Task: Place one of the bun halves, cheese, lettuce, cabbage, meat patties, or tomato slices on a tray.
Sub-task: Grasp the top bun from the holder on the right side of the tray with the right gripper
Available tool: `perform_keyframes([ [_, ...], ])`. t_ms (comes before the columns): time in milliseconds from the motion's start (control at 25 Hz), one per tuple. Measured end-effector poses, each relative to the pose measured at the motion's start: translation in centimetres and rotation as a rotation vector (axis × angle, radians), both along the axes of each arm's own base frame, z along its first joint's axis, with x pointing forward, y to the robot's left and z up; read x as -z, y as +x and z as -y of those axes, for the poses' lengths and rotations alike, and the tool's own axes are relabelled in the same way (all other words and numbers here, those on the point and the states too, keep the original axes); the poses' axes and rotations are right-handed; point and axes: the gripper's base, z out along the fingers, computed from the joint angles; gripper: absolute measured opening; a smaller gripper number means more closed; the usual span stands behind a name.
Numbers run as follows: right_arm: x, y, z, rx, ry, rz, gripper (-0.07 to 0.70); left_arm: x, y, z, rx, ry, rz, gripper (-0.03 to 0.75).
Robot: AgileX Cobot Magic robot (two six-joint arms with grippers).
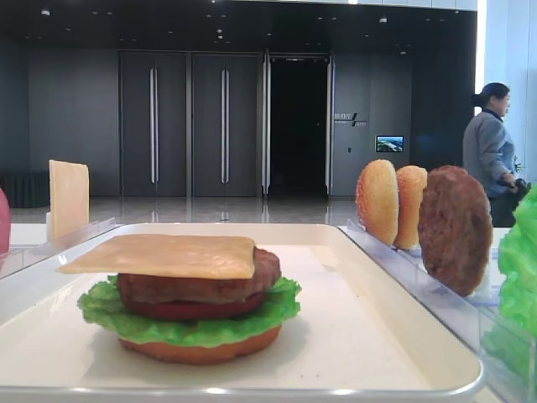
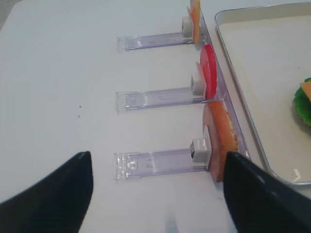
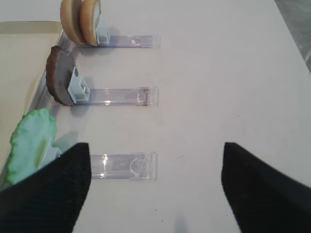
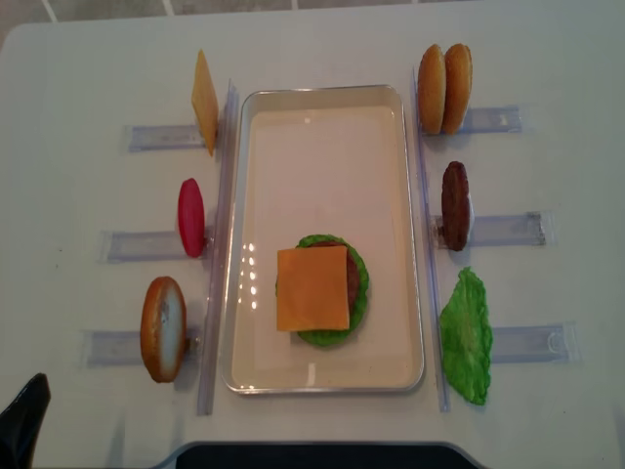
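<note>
Open-jawed, my right gripper (image 3: 155, 189) hovers lower frame; bun halves (image 3: 81, 22) stand on edge upper left, nearer this arm.

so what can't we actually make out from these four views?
- Stack under the cheese: overhead shows only a lettuce rim and a bit of patty; the slice covers the rest.
- Right gripper: wrist view cuts its fingers at the bottom edge; tips unseen.
- Left gripper: same, cropped at the frame edge.
- Tomato slice: low front view, cut off by the left edge.
- Arms: out of both exterior views, bar a bit of one gripper in the overhead.
</note>
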Motion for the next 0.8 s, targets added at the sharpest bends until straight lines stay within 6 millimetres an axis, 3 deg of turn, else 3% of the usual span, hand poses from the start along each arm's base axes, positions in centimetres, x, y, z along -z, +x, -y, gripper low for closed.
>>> perform_keyframes([
  [800,0.00,0.00,0.00,0.000,0.000,0.000,0.555,0.00,0.00,-0.01,-0.001,0.001,0.000,0.639],
])
